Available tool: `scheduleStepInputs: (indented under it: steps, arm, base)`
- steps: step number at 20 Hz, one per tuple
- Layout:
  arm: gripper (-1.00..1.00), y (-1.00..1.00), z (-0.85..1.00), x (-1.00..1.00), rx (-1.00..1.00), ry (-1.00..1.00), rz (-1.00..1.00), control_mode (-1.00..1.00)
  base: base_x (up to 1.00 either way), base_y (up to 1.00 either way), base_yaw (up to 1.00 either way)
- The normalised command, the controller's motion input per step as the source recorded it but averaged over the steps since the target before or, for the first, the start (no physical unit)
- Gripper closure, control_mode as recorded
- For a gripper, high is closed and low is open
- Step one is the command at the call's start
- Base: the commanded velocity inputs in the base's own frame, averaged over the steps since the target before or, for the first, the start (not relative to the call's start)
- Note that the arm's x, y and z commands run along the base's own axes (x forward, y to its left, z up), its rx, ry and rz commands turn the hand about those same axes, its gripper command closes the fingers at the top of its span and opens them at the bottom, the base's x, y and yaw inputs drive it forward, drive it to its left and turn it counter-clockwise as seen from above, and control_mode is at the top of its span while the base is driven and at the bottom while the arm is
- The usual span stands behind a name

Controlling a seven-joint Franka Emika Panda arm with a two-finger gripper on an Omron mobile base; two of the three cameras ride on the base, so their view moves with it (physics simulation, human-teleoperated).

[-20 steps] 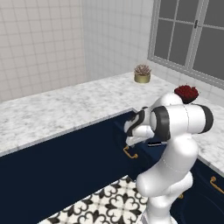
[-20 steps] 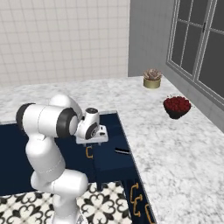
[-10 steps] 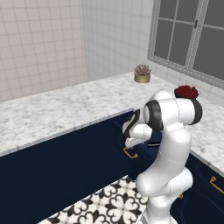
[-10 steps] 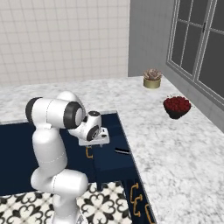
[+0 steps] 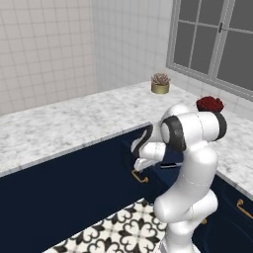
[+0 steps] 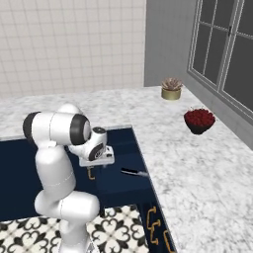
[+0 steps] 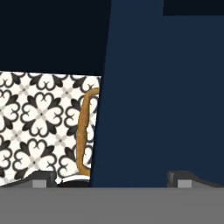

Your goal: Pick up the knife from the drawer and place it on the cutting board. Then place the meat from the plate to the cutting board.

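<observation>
1. Compared with one second ago, the arm has folded closer to its own body and the gripper [image 6: 97, 159] has moved a little outward with the drawer front. It now is level with the drawer [image 6: 118, 180] front, its fingers on either side of the brass handle [image 5: 140, 176].
2. The drawer itself has slid a little further out over this second: it stands pulled out from the dark blue cabinets under the marble bench [image 6: 197, 168], further than in the earlier pictures.
3. The knife [image 6: 134, 172] lies inside the open drawer, toward its right side, with the black handle pointing to the robot. It has moved outward with the drawer. Nothing touches it.
4. The fingers [image 7: 183, 177] are spread wide and hold nothing. In the hand view the handle [image 7: 84, 131] stands between the left tip and the drawer front, not pinched by them.
5. My judgement: the opening of the drawer is not finished, and the arm is still drawing it out by the handle. The next move needs the gripper to stay at the brass handle and pull the drawer further out.
6. The small potted plant [image 6: 171, 89] and the bowl of red fruit [image 6: 199, 120] stand well apart on the bench.
</observation>
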Motion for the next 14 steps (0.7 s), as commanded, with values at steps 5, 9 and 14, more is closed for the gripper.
scheduleStepInputs:
  steps: [5, 9, 14]
  arm:
    - [-1.0, 1.0, -0.69, -0.64, 0.11, 0.04, 0.07, -1.0]
    - [-1.0, 1.0, -0.45, -0.58, 0.05, 0.11, 0.07, -1.0]
    - [-1.0, 0.84, -0.06, -0.55, -0.03, 0.19, 0.05, -1.0]
  base:
    - [0.0, 0.0, 0.0]
    - [0.0, 0.0, 0.0]
    - [0.0, 0.0, 0.0]
